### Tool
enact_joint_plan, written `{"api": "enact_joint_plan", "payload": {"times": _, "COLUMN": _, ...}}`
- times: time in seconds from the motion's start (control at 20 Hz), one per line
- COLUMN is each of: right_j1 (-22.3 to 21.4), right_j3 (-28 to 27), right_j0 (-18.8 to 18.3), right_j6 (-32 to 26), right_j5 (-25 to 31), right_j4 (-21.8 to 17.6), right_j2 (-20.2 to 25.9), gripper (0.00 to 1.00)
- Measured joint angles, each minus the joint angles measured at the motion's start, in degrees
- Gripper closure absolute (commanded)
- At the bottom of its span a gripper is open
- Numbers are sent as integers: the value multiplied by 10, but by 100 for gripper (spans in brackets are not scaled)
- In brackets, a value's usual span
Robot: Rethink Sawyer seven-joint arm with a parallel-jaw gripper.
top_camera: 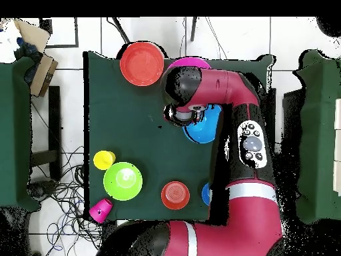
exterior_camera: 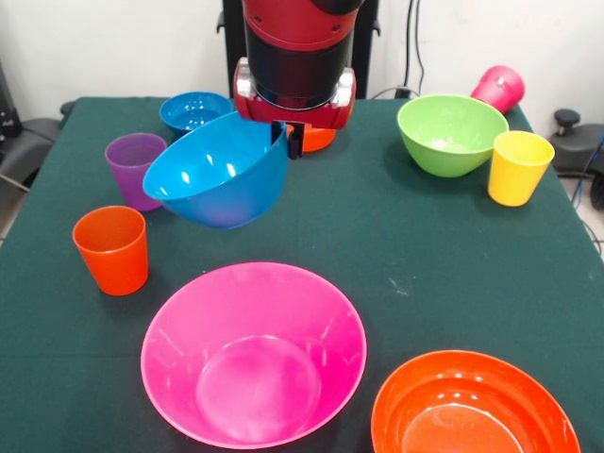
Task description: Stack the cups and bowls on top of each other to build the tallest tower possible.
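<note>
The medium blue bowl (exterior_camera: 222, 172) hangs tilted above the table, its rim pinched between the closed fingers of the gripper (exterior_camera: 287, 140), just behind the very large pink bowl (exterior_camera: 253, 353). No tower exists yet: every other piece sits alone. The large orange bowl (exterior_camera: 475, 408), lime green bowl (exterior_camera: 451, 133), small blue bowl (exterior_camera: 193, 111), purple cup (exterior_camera: 134, 169), orange cup (exterior_camera: 112, 249) and yellow cup (exterior_camera: 518, 167) stand apart; the magenta cup (exterior_camera: 499, 89) lies tipped over. Nearly all stacking remains. No readable labels or writing show.
</note>
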Motion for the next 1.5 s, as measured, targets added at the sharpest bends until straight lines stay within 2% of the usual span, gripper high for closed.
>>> {"api": "enact_joint_plan", "payload": {"times": 0.95, "right_j1": 3, "right_j3": -49, "right_j0": -11, "right_j6": 0, "right_j5": 44, "right_j4": 0, "right_j2": 0, "gripper": 100}}
{"api": "enact_joint_plan", "payload": {"times": 1.5, "right_j1": 4, "right_j3": -56, "right_j0": -16, "right_j6": 0, "right_j5": 44, "right_j4": 0, "right_j2": 0, "gripper": 100}}
